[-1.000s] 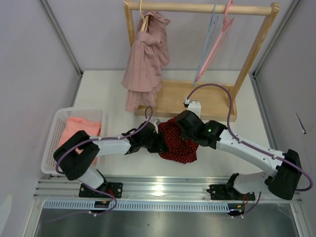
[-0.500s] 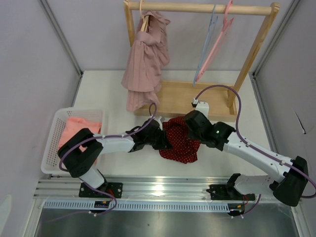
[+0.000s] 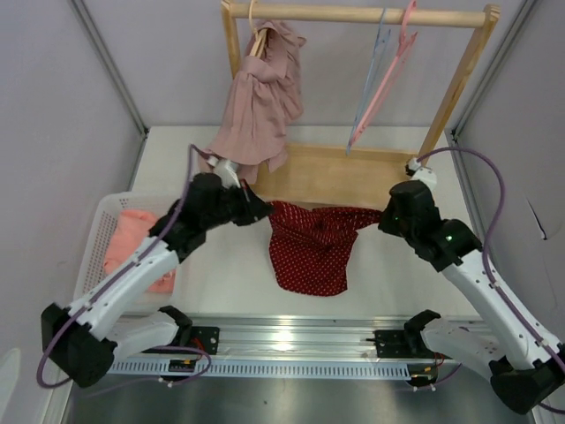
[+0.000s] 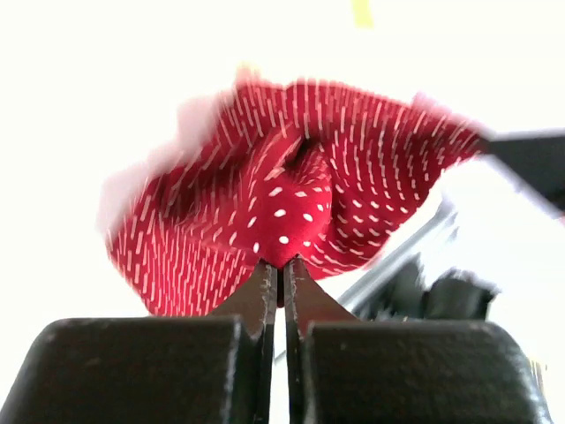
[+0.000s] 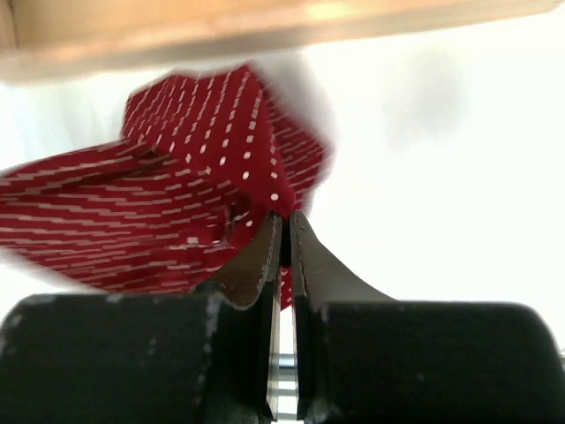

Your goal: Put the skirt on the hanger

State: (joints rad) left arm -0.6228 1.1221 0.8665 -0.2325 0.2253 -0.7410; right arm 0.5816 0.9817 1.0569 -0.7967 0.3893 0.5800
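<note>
A red skirt (image 3: 313, 243) with white dots hangs stretched between my two grippers above the table, its lower part drooping toward the near edge. My left gripper (image 3: 265, 210) is shut on its left top corner, and in the left wrist view the red skirt (image 4: 291, 199) bunches at the closed gripper (image 4: 282, 262). My right gripper (image 3: 381, 216) is shut on the right top corner, where the red skirt (image 5: 177, 221) meets the tips of the gripper (image 5: 284, 216). Two empty hangers, blue (image 3: 371, 71) and pink (image 3: 393, 62), hang from the wooden rack's rail (image 3: 353, 15).
A pink garment (image 3: 260, 102) hangs on a hanger at the rail's left end. The rack's wooden base (image 3: 344, 177) lies just behind the skirt. A white basket (image 3: 97, 256) at the left holds a salmon-coloured cloth (image 3: 132, 243).
The left gripper closed on the skirt. Both arms then swung apart and up, lifting the bunched skirt off the table and spreading it wide between them.
</note>
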